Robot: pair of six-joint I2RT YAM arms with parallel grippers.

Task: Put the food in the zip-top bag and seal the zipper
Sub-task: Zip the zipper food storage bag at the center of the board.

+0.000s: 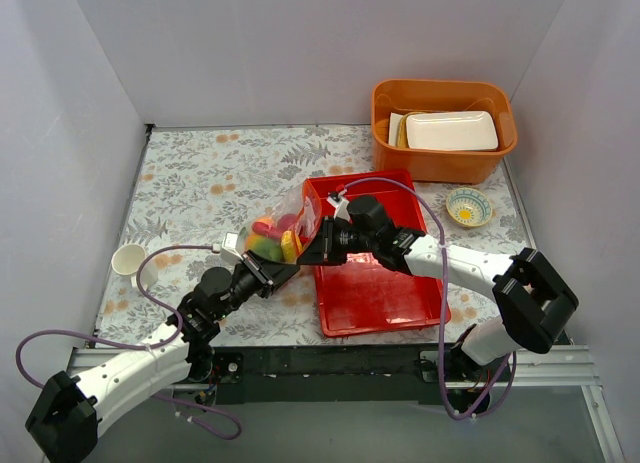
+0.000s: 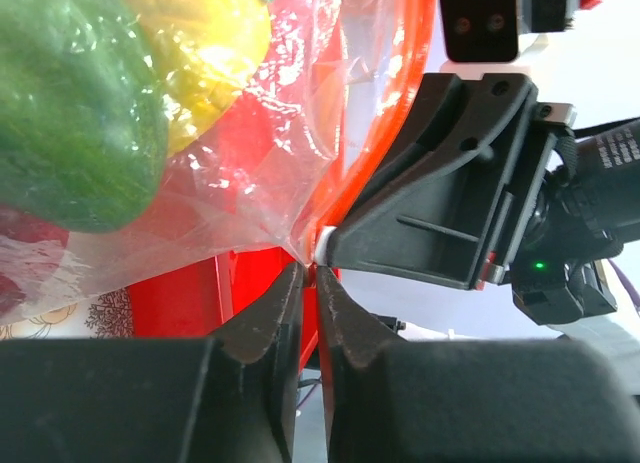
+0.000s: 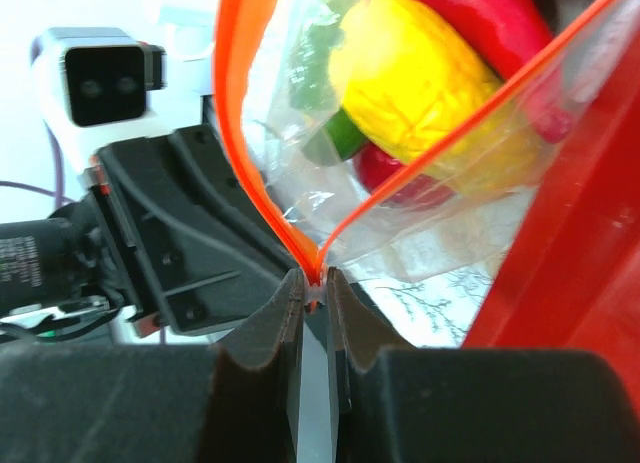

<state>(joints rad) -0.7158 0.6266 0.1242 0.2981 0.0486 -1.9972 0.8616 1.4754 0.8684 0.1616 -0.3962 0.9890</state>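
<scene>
While the left hand (image 2: 310, 275) and right hand (image 3: 315, 283) each clamp the zipper (image 3: 232, 83) at one end, the zip-top bag (image 1: 280, 225) holding food (image 3: 420, 73) spreads beyond their fingertips, probably anchored for sealing.

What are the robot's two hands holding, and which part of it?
The left hand and the right hand both pinch the zip-top bag at one end of its orange zipper.

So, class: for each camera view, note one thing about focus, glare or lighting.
Top view: evenly lit and sharp throughout. Left wrist: the green vegetable is blurred from closeness, with glare streaks on the bag. Right wrist: the background is washed out white, and the red tray is out of focus.
</scene>
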